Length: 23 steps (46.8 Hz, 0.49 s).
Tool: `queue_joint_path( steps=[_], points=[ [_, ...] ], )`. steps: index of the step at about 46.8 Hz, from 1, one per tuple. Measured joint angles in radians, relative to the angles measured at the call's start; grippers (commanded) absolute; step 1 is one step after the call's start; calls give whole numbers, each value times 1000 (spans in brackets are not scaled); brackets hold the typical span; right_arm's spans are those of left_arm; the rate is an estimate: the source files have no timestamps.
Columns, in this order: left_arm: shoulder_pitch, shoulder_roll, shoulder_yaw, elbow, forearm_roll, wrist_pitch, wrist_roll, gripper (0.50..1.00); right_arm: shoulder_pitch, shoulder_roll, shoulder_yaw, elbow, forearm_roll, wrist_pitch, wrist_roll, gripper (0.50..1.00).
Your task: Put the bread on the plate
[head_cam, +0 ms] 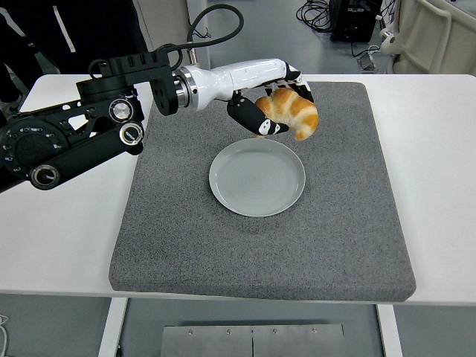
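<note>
A golden-brown croissant (294, 113) hangs in the air, held in my left hand (274, 104), whose black and white fingers are curled around it. It is well above the far right rim of the pale grey plate (256, 177), which lies bare on the dark grey mat (186, 238) at the middle of the table. My left arm reaches in from the left edge over the mat's far left corner. My right arm is out of view.
The white table (59, 223) shows on both sides of the mat. Behind the table are cables, a dark box and a beige bin (435, 33) on the floor. A person in dark clothes (82, 26) stands at the top left.
</note>
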Motion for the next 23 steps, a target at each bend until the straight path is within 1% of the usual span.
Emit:
queue_joint_path(
  steps=[12, 18, 23],
  points=[
    [45, -26, 17, 40, 72, 9, 0, 536, 0, 0, 0, 0, 0, 0, 0, 1000],
    [48, -40, 62, 85, 78, 53, -1, 536, 0, 0, 0, 0, 0, 0, 0, 1000],
    [48, -42, 93, 104, 78, 72, -9, 536, 0, 0, 0, 0, 0, 0, 0, 1000]
  ],
)
